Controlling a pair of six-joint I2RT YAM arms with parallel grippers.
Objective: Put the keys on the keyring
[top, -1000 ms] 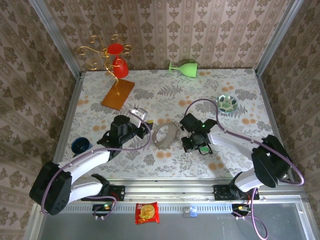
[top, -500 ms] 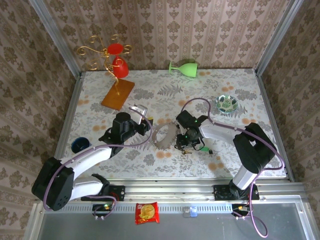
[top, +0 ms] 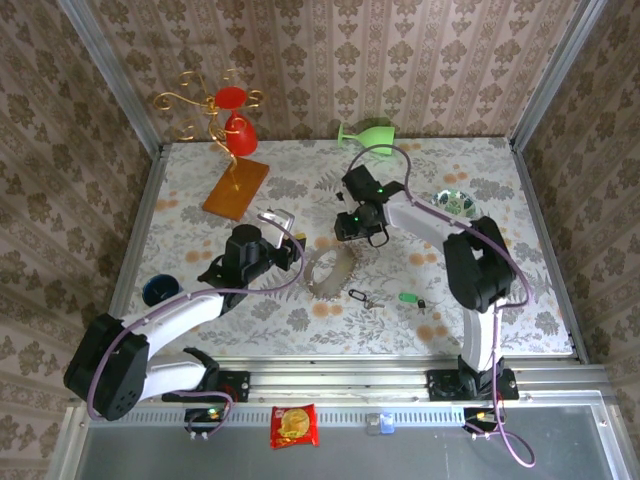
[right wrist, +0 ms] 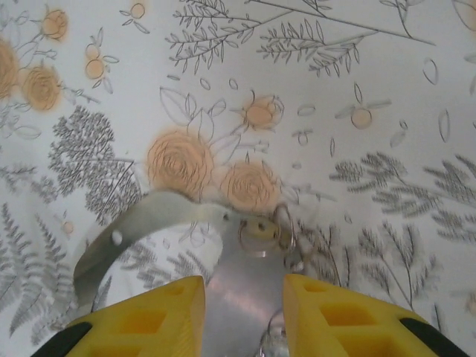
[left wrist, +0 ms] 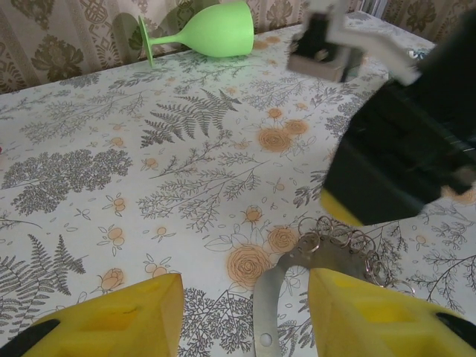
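The keyring (top: 326,270) is a curved metal band carrying small wire rings, lying mid-table. My left gripper (top: 292,252) sits at its left end, open. In the left wrist view the band (left wrist: 269,296) runs between the yellow fingers, close to the right one. My right gripper (top: 350,232) is at the ring's far end, open, with its fingers (right wrist: 152,316) on either side of the band's flat plate (right wrist: 245,290). Both keys lie loose on the cloth nearer the front: a silver key with a small ring (top: 362,297) and a green-headed key (top: 408,297).
A green goblet (top: 372,134) lies on its side at the back wall. A gold stand with a red cup (top: 232,125) stands back left. A patterned dish (top: 455,205) is on the right, a dark blue cup (top: 160,290) on the left, and a snack packet (top: 294,425) is on the front rail.
My right gripper opened and left the keys on the cloth. It then swung away from the front to the far end of the keyring. The left arm has stayed put.
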